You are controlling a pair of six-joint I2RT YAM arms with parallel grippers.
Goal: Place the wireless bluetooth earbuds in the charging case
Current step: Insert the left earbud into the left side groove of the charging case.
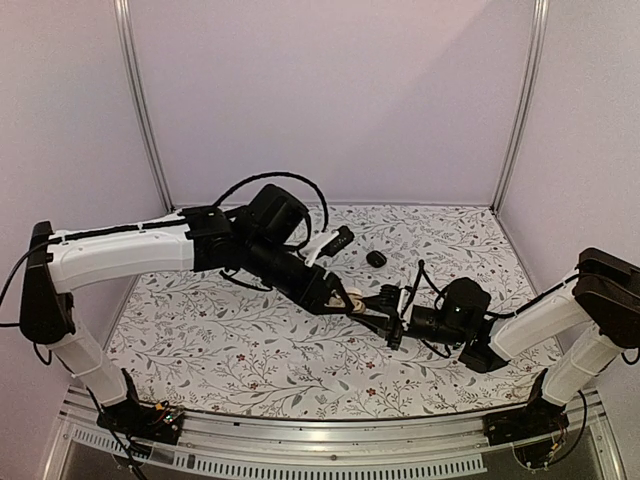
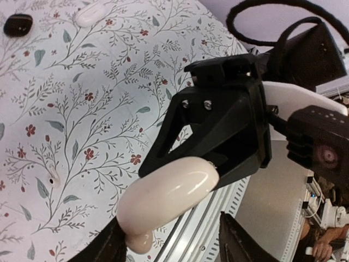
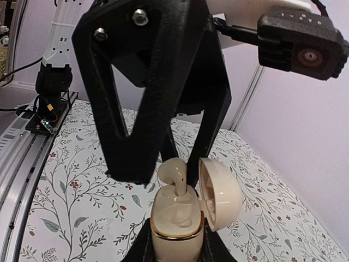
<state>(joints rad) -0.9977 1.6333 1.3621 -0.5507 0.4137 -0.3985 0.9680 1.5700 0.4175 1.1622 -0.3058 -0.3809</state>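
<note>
A table spread with a white cloth printed in leafy sprigs and small red flowers [image 1: 200, 340] carries a small glossy black pebble-shaped case [image 1: 375, 258] and, near it, a white pebble-shaped case [image 2: 92, 12].

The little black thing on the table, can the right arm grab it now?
Probably not: the right fingers are shut on the cream case, so the little black thing must wait.
</note>
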